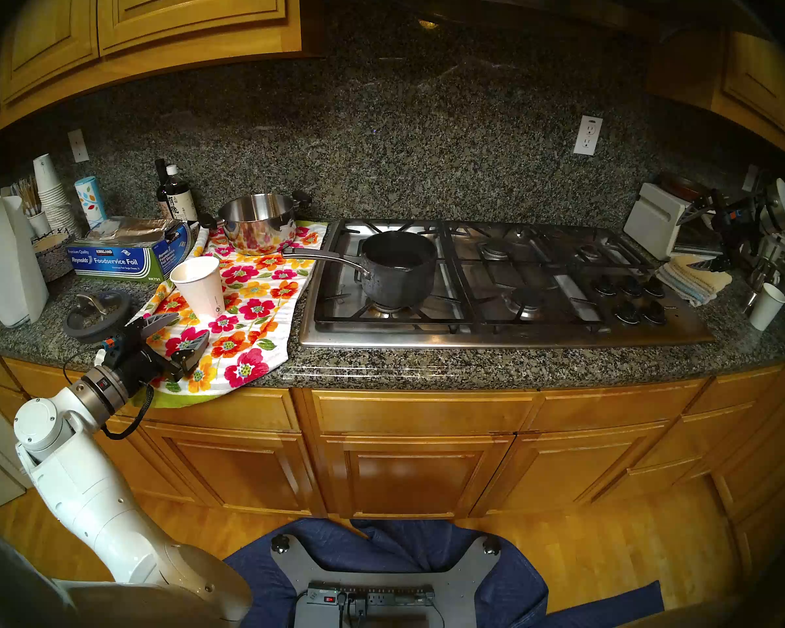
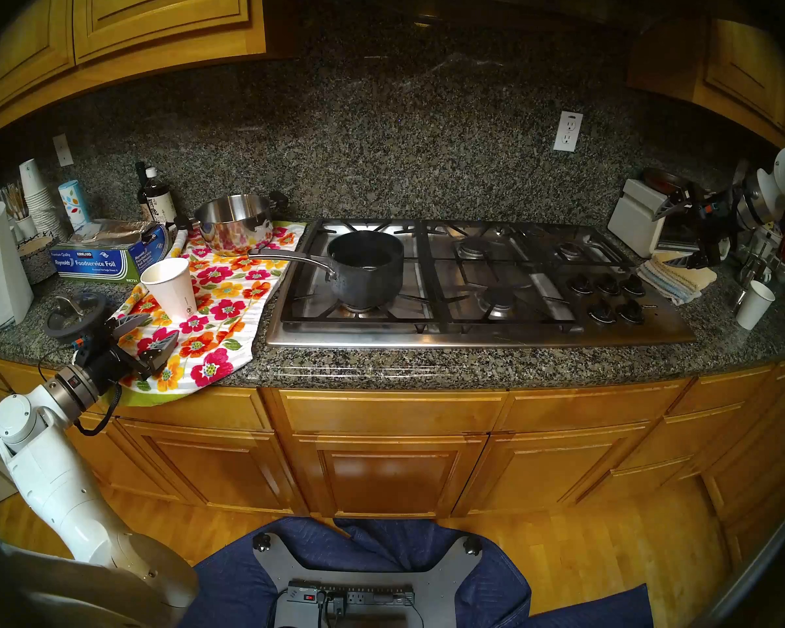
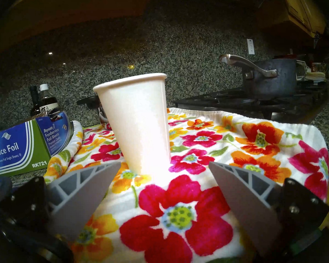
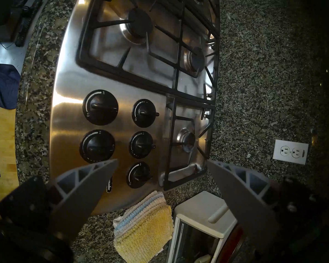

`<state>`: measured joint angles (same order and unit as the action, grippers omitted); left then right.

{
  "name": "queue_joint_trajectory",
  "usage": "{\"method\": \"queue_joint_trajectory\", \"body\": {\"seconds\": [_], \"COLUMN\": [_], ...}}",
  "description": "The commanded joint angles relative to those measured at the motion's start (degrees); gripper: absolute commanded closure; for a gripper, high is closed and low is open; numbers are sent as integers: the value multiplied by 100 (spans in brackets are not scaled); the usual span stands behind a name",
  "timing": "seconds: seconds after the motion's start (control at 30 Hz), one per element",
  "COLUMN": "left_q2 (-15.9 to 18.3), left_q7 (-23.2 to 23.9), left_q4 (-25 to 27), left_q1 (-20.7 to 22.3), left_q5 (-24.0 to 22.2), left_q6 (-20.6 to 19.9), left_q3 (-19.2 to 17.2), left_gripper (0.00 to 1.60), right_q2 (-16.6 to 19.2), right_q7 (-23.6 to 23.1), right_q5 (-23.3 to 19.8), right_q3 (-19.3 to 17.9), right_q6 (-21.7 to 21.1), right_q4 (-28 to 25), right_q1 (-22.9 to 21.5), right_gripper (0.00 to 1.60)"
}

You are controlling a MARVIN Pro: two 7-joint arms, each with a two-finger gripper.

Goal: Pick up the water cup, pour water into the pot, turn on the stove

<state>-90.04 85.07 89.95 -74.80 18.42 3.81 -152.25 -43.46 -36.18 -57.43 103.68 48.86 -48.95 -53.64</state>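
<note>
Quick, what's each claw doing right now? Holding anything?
Left gripper: open, empty, just short of the cup.
Right gripper: open, empty.

floral towel (image 1: 245,305) | steel pot (image 1: 258,224) on it | foil box (image 1: 127,255) left | folded cloths (image 1: 694,280) right | 2 bottles (image 1: 175,196)

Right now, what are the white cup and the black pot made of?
Water cup: looks like matte white paper, with a rolled rim.
Pot: probably dark-coated metal, dull and scuffed, with a bare shiny metal handle riveted on.
</note>
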Motion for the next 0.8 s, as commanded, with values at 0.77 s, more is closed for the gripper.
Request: {"method": "queue_joint_trajectory", "body": {"seconds": [0.77], "left_q2": [146], "left_q7": [-52], "left_q4": [-12], "left_q1": [381], "left_q5": [-294], "left_q6": [-369], "left_q3": [-36], "left_gripper": [0], "right_q2": [-47], "right_q7": [34], "right_q5": [-23], "right_q3": [-33], "right_q6": [5], "right_q4": [110], "right_q1": [-130], "right_gripper": [0]}}
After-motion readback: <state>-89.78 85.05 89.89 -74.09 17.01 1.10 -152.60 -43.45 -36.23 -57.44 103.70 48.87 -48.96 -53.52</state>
